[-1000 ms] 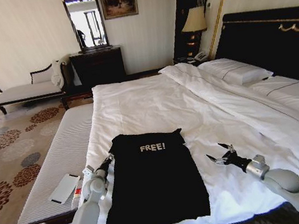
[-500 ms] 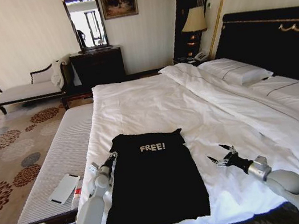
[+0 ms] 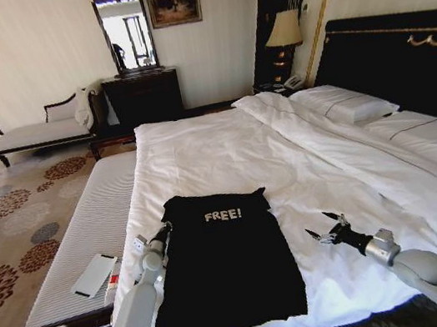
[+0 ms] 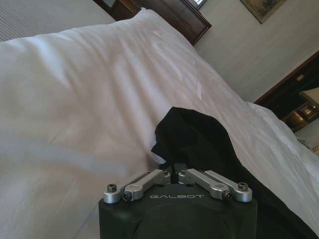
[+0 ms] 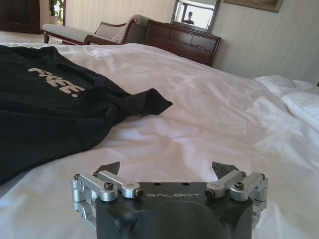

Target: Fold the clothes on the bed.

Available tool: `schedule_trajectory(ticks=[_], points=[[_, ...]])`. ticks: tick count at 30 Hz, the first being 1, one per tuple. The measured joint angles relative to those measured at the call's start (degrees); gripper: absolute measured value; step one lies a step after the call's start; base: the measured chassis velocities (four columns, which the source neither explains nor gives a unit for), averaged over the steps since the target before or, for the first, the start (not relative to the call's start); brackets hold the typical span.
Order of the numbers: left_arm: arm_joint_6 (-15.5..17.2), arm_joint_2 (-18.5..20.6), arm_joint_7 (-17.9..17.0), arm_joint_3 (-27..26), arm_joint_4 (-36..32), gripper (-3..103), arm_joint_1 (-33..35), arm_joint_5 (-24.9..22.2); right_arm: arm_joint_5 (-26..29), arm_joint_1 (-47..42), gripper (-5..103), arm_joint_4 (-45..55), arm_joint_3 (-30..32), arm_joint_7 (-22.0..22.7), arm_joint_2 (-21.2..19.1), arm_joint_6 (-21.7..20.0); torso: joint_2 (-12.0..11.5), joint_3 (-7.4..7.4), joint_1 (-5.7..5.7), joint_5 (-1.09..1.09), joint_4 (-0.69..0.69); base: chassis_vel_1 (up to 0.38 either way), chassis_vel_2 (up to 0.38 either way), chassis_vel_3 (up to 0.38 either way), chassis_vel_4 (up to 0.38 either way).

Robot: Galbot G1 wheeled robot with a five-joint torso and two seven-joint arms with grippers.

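It's a hotel-style bedroom with a patterned carpet, and the bed (image 3: 223,141) with its white sheets takes up most of it. The left pincer (image 3: 161,234) is clenched on the T-shirt (image 3: 224,264) at its left edge near the sleeve; in the left wrist view the fingers (image 4: 164,175) are drawn together with black cloth bunched right in front of them. Over the last second this arm has crept a little forward and inward along that edge, so I take it the grasp has just been made and a fold can start from this side. The right pincer (image 3: 327,230) hangs spread wide above bare sheet, near the shirt's right edge but apart from it, and has drifted only slightly. It has hold of nothing. The shirt lies flat near the foot of the bed, "FREE!" print up, sleeves not yet tucked in. On the bench beside the bed lies a pale flat thing (image 3: 94,275).
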Motion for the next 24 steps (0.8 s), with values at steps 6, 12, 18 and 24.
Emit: schedule_trajectory(ticks=[6,12,18,24], points=[[-0.01,0.27,-0.11,-0.09,-0.38,0,0.22,-0.13,-0.02,-0.13,100,0.29,0.08,0.0,0.1,0.0,0.0,0.0,0.0,-0.01,0.0,0.0,0.0,0.0,0.0],[0.0,2.56,-0.4,-0.48,-2.23,0,1.37,-0.65,-0.02,-0.45,100,0.55,0.48,0.03,0.31,-0.02,0.0,0.0,0.0,-0.01,0.0,0.0,0.0,0.0,0.0],[0.22,6.88,-0.55,-2.55,-5.18,0,4.18,-2.22,-0.08,-0.55,100,0.32,0.71,-0.02,0.71,-0.02,0.0,0.0,0.0,-0.01,0.01,0.0,0.0,0.0,0.0],[0.28,8.42,-0.6,-4.01,-6.7,0,5.92,-2.74,-0.22,0.3,100,-0.06,-0.19,-0.04,1.0,-0.01,0.0,-0.01,0.0,-0.01,0.01,0.0,0.0,0.0,0.0]])
